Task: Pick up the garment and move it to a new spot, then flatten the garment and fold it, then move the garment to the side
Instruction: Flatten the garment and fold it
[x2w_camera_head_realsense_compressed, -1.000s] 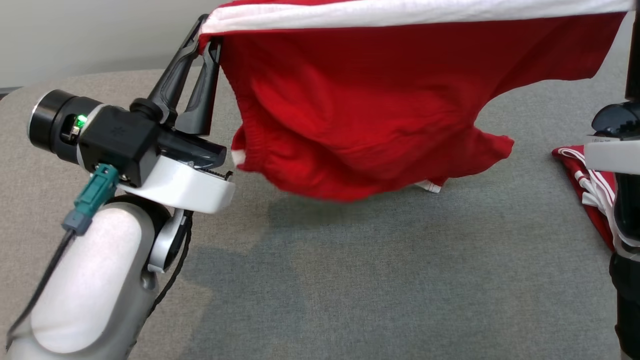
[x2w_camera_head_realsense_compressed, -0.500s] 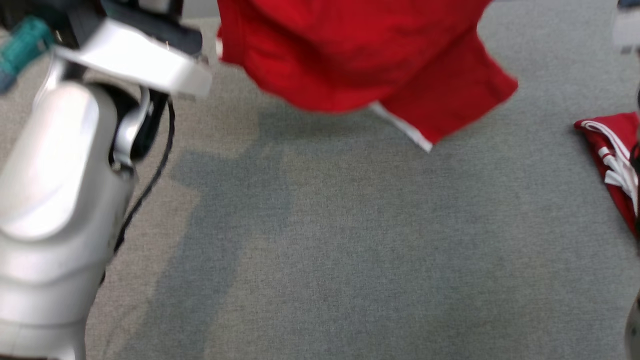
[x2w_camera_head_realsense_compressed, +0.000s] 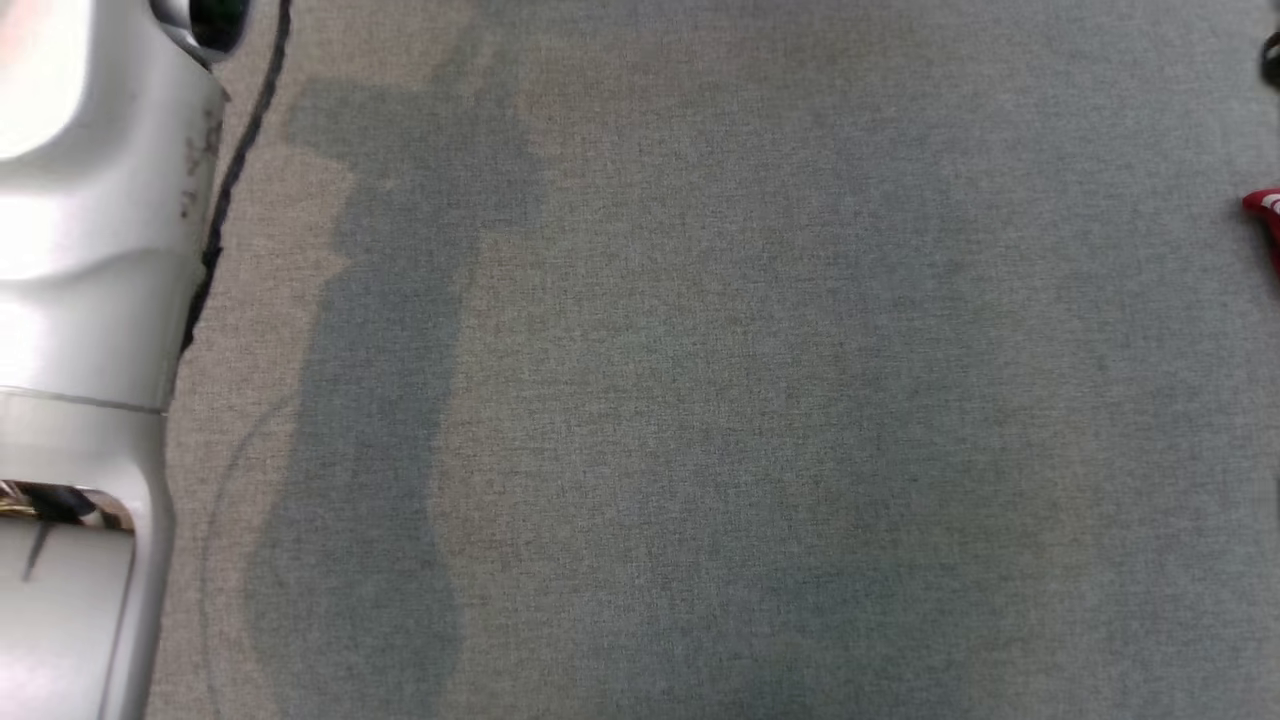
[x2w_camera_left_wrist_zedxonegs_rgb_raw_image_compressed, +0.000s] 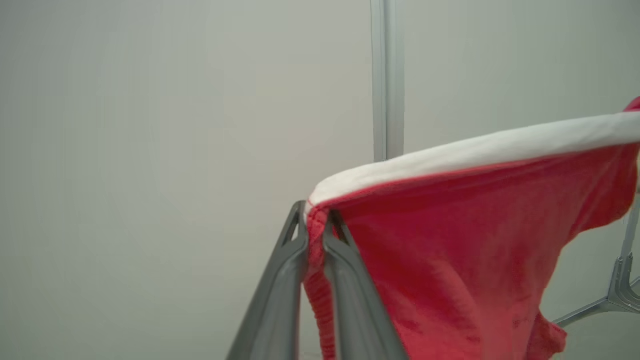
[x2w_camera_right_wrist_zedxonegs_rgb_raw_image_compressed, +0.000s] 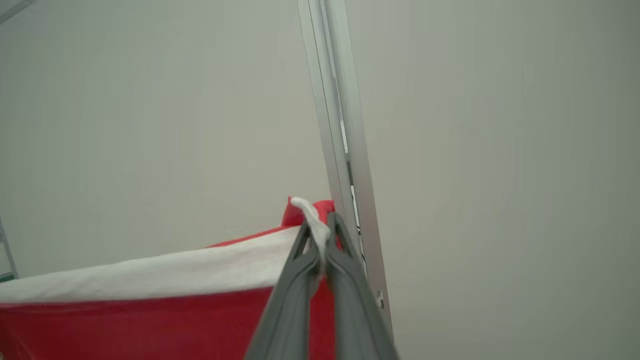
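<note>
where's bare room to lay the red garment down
The wide middle of the grey cloth surface is bare, from the left forearm and its cable across to the second red garment at the right edge. Crowded just at those edges.

Flat grey woven-cloth surface (x2w_camera_head_realsense_compressed: 760, 400) below me.
A small corner of red cloth with a touch of white (x2w_camera_head_realsense_compressed: 1266, 212) lies on it at my far right; soft shadows darken its left part.

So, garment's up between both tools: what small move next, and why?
Probably lower the left tool and right tool together toward the grey surface, keeping the white band taut: each pinches an end of the garment, stretched in the air, not yet laid flat.
</note>
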